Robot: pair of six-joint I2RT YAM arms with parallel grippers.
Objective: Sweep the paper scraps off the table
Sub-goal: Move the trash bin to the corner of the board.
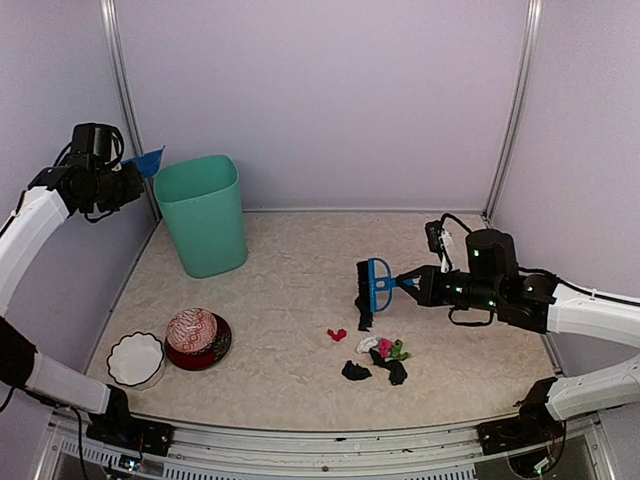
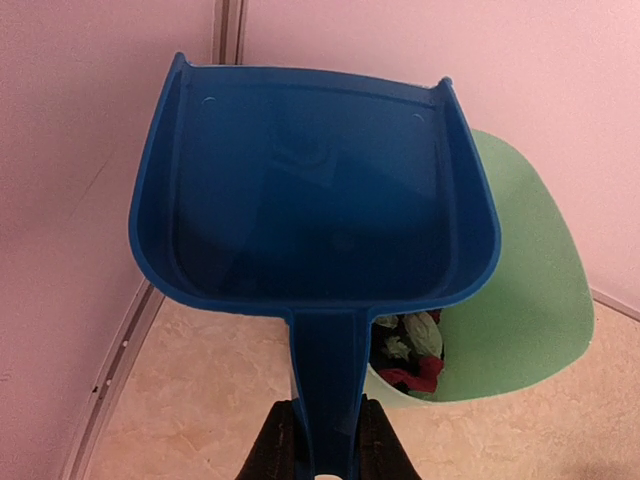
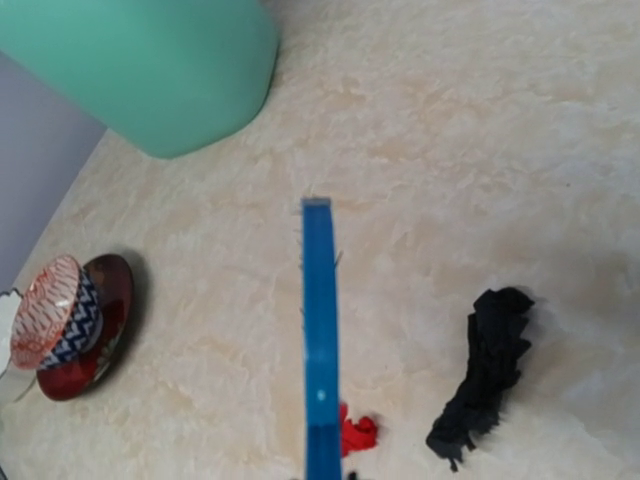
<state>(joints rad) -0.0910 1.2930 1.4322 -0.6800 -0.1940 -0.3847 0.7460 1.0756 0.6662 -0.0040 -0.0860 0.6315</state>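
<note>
Far left: left fingers (image 2: 272, 446) pinched on the handle of the blue dustpan (image 2: 315, 200), which is held high over the green bin (image 1: 205, 215). A few scraps show inside the bin.

Right of centre: right fingers (image 1: 420, 283) clamped on the blue brush (image 1: 375, 285), its black bristles facing left.

The paper scraps (image 1: 382, 358) lie bunched on the tabletop (image 1: 280, 300) just near of the brush, mostly black. One red bit (image 1: 337, 334) sits slightly apart to their left.

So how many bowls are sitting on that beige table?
2. A white fluted bowl near the front left corner, and beside it a red patterned bowl resting on a dark red plate. No others visible.
</note>
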